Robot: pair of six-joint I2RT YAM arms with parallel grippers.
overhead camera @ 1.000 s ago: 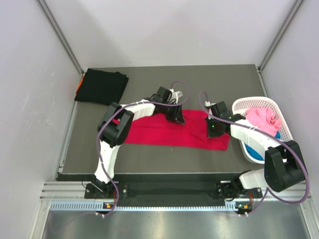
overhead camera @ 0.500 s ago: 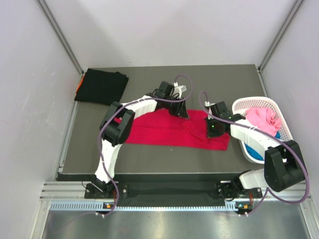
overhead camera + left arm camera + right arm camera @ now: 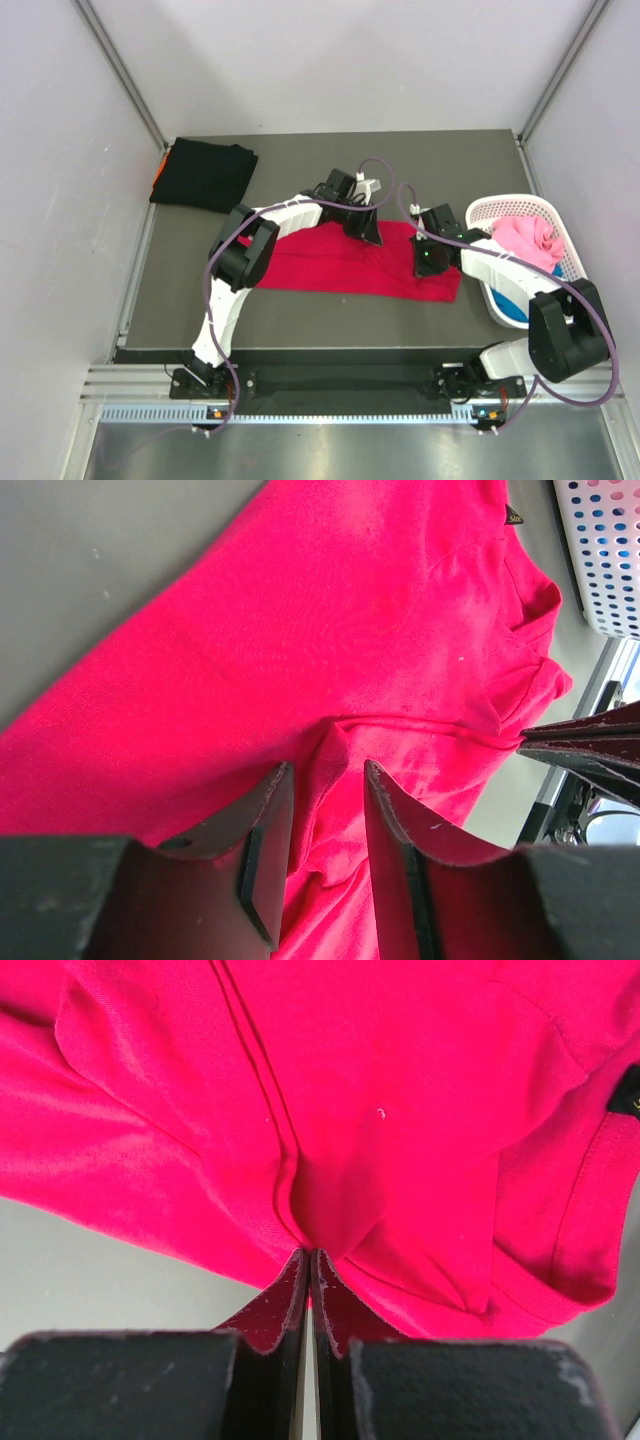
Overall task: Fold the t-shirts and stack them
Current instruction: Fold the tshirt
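A bright red t-shirt [image 3: 340,262] lies spread across the middle of the table. My left gripper [image 3: 368,230] is over its far edge, jaws open, with a raised fold of red cloth [image 3: 330,780] between the fingers. My right gripper [image 3: 428,258] is at the shirt's right end, shut on a pinch of the red shirt [image 3: 320,1210]. A folded black t-shirt [image 3: 204,174] lies at the far left corner with an orange one [image 3: 159,168] showing under its left edge. A pink t-shirt [image 3: 528,240] and a blue one [image 3: 515,307] lie in the basket.
A white plastic lattice basket [image 3: 497,205] stands at the table's right edge, also seen in the left wrist view [image 3: 605,550]. Grey walls close in on the left, back and right. The table's near edge runs just in front of the red shirt.
My left gripper has moved a little right and toward the far edge of the red shirt. My right gripper has stayed put, still holding the cloth.
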